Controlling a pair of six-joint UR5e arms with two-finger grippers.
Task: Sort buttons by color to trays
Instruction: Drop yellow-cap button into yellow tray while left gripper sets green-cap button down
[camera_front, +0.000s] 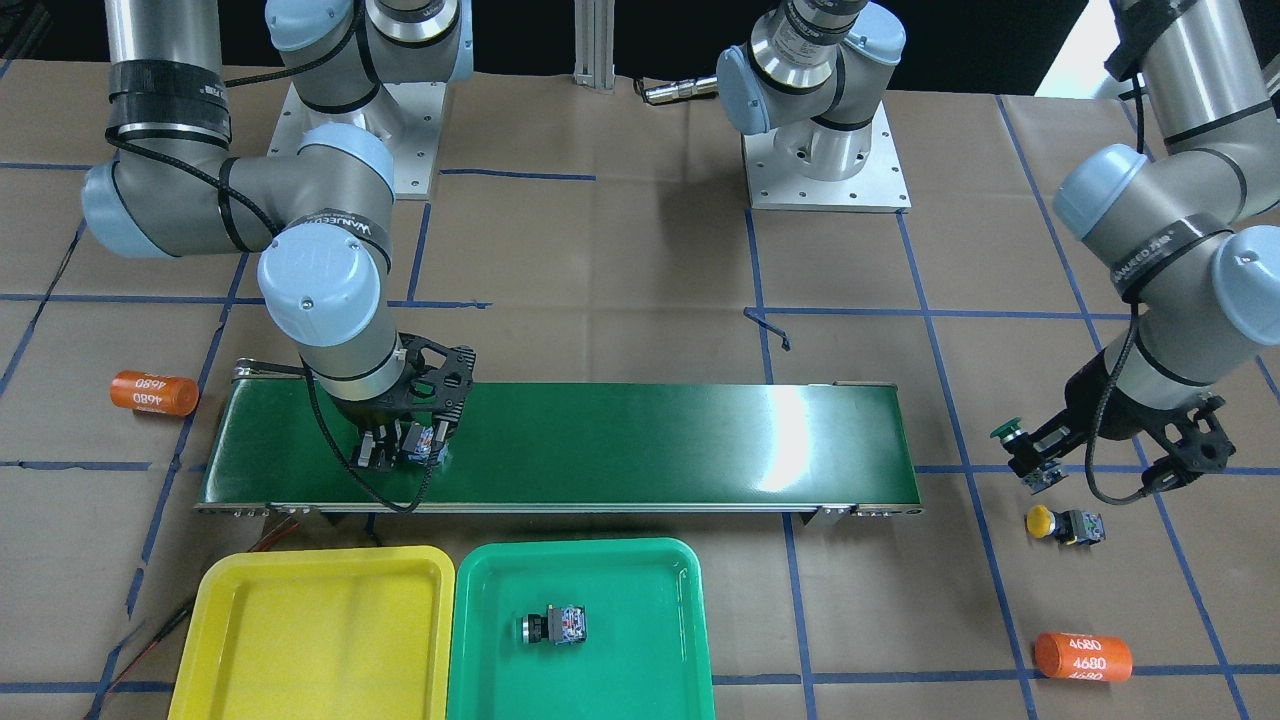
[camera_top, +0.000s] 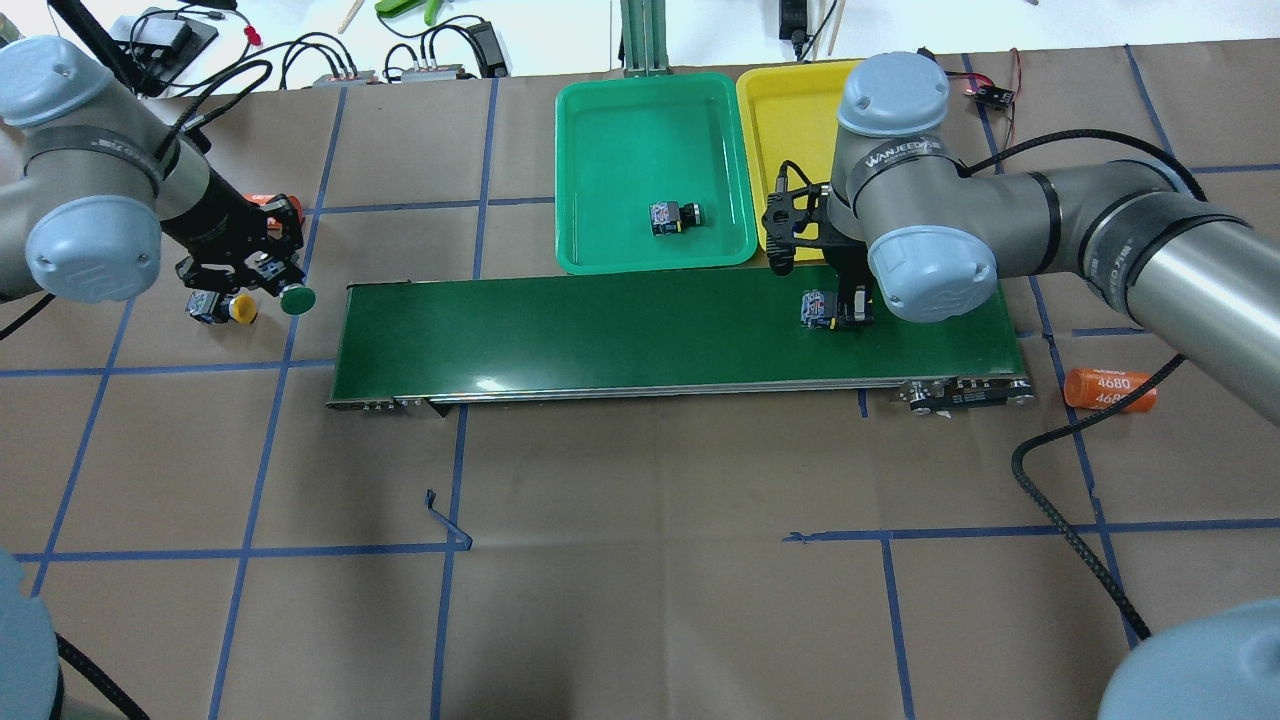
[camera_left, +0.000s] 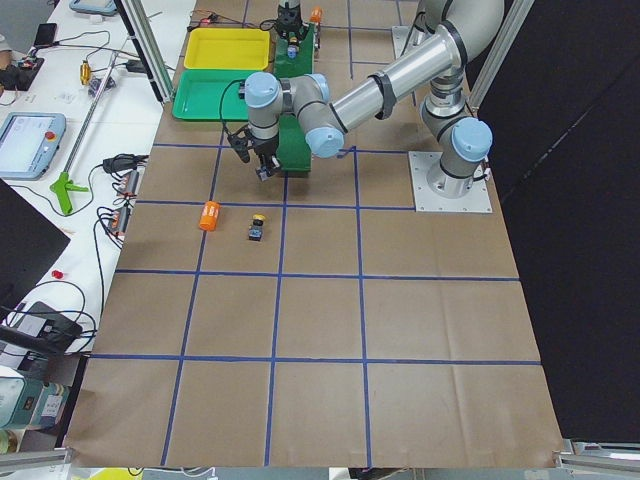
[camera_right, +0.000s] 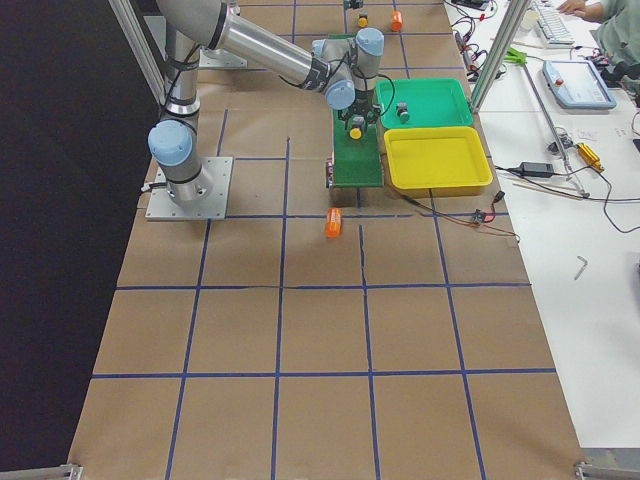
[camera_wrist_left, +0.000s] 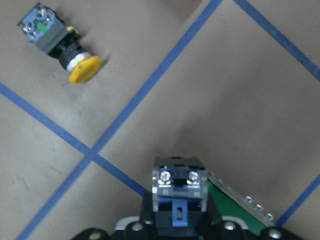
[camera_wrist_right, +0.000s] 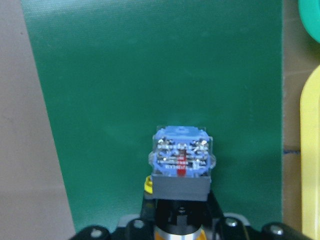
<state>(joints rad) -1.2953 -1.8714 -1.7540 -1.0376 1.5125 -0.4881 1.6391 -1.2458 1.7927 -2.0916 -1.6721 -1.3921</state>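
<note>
My left gripper (camera_front: 1030, 455) is shut on a green-capped button (camera_front: 1006, 430) and holds it above the paper past the belt's end; its grey-blue contact block shows at the bottom of the left wrist view (camera_wrist_left: 179, 186). A yellow-capped button (camera_front: 1065, 523) lies on the paper just beside it. My right gripper (camera_front: 405, 445) is shut on a button (camera_wrist_right: 181, 160) with a sliver of yellow cap showing, low over the conveyor belt (camera_front: 650, 440). A third button (camera_front: 555, 626) lies on its side in the green tray (camera_front: 480, 660). The yellow tray (camera_front: 300, 630) beside it holds nothing.
Two orange "4680" cylinders lie on the paper, one (camera_front: 153, 392) past the belt's end near my right arm, one (camera_front: 1083, 656) near my left gripper. The trays sit side by side along the belt's far edge from the robot. Cables lie beyond the table edge (camera_top: 300, 60).
</note>
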